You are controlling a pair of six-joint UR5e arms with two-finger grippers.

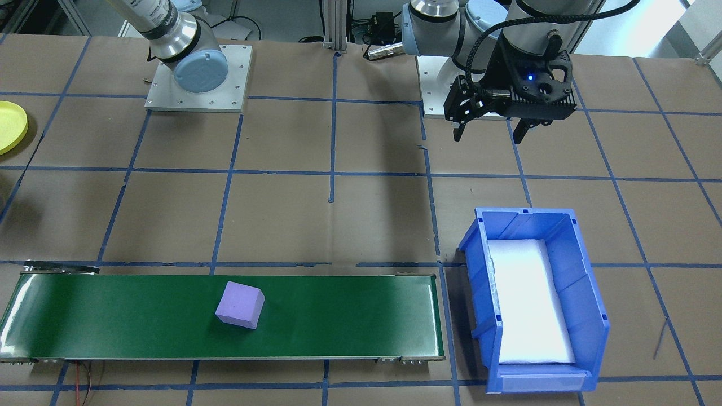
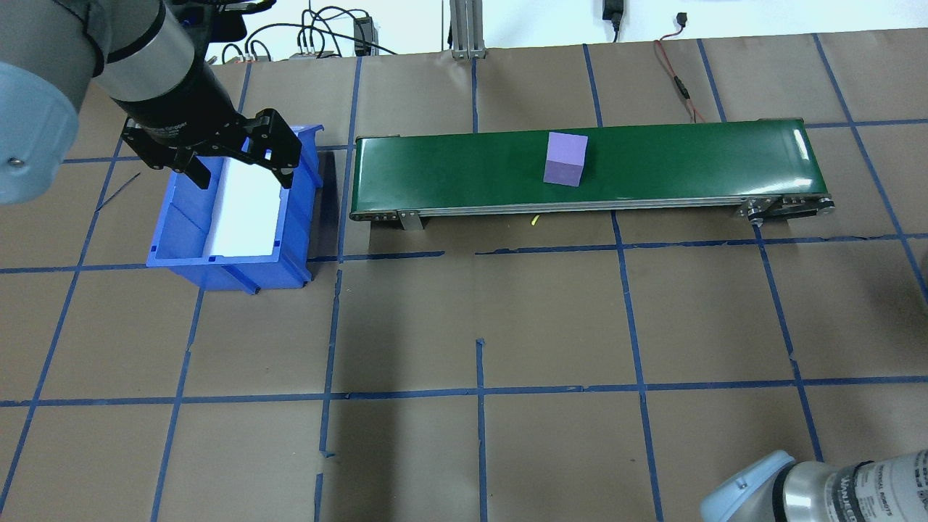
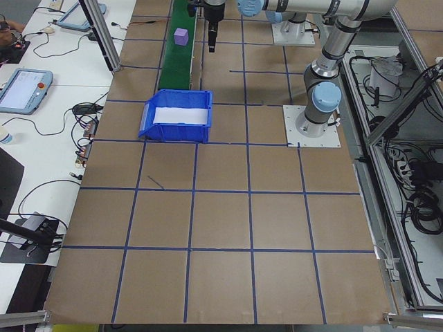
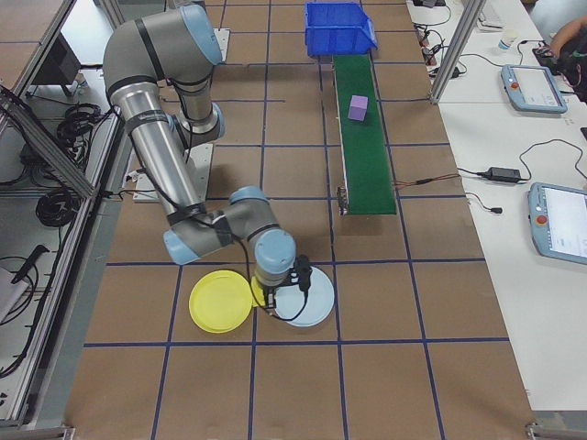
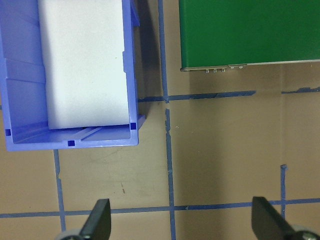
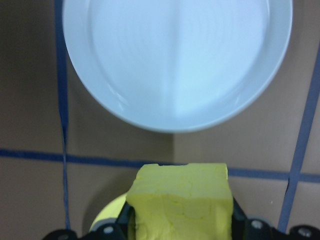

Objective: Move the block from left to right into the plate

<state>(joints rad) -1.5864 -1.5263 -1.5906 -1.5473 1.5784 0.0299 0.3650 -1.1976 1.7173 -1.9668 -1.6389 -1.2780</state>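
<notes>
My right gripper [image 6: 180, 222] is shut on a yellow foam block [image 6: 181, 192]. It hovers low over the table between the yellow plate [image 4: 220, 302] and a pale blue plate [image 6: 175, 55]. The yellow plate's rim [image 6: 106, 212] shows just below the block, and the plate also peeks in at the table edge [image 1: 8, 127]. A purple block [image 1: 240, 304] lies on the green conveyor belt [image 2: 652, 156]. My left gripper [image 2: 239, 172] hangs open and empty above the table beside the blue bin [image 2: 177, 239], its fingers [image 5: 97, 220] spread wide.
The blue bin [image 1: 586, 316] holds a white foam pad and stands at the conveyor's end. Blue tape lines grid the brown table. The arms' base plates [image 1: 197, 79] sit at the robot's side. Tablets and cables lie on a side bench [image 4: 541, 147].
</notes>
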